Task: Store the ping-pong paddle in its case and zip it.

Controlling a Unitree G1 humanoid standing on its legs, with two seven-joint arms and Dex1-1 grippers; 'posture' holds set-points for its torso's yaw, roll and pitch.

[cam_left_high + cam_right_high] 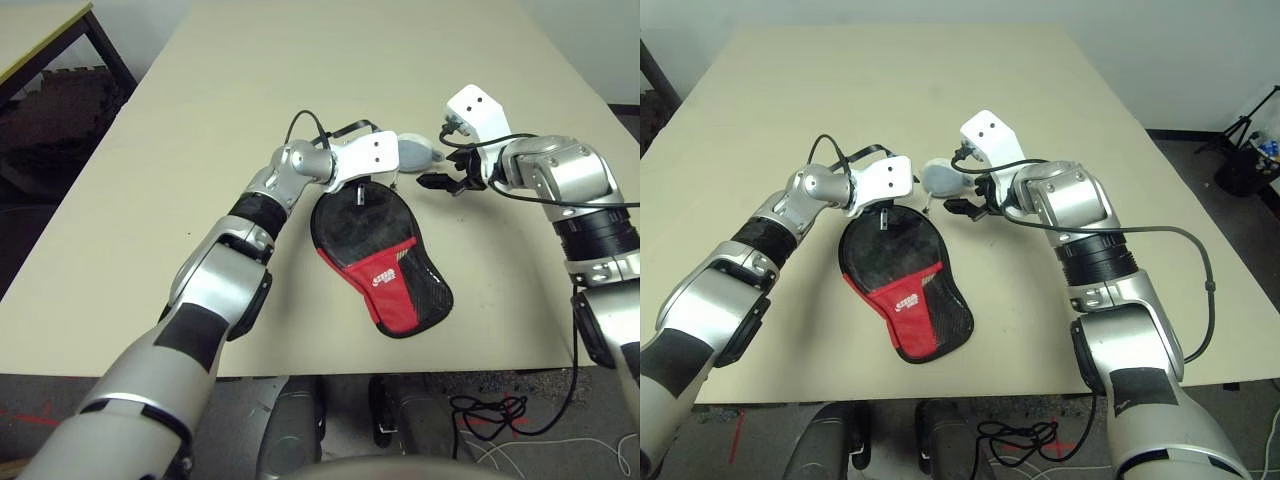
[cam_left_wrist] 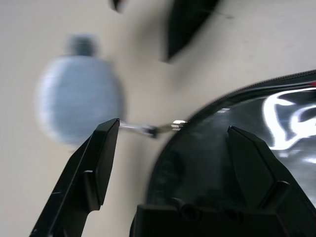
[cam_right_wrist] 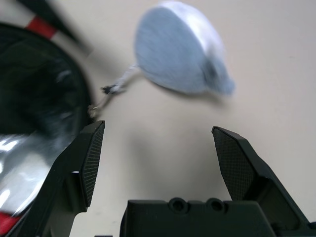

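The black fabric case [image 1: 382, 268] with its red panel and white logo lies flat on the table, round end away from me. The ping-pong paddle is hidden from view. A thin cord runs from the zipper pull [image 2: 177, 124] at the round end to a small grey soft lump [image 1: 415, 150]. My left gripper [image 1: 362, 190] stands open over the case's round edge [image 2: 237, 148], its fingers straddling the zipper pull. My right gripper [image 1: 440, 183] is open with nothing between its fingers. It hovers just right of the round end, close to the lump [image 3: 180, 49].
The beige table [image 1: 200, 150] stretches wide on the far side and to the left. Its front edge runs just below the case's narrow end. A dark-framed table [image 1: 40, 40] stands at the back left. Cables [image 1: 490, 410] lie on the floor at the front right.
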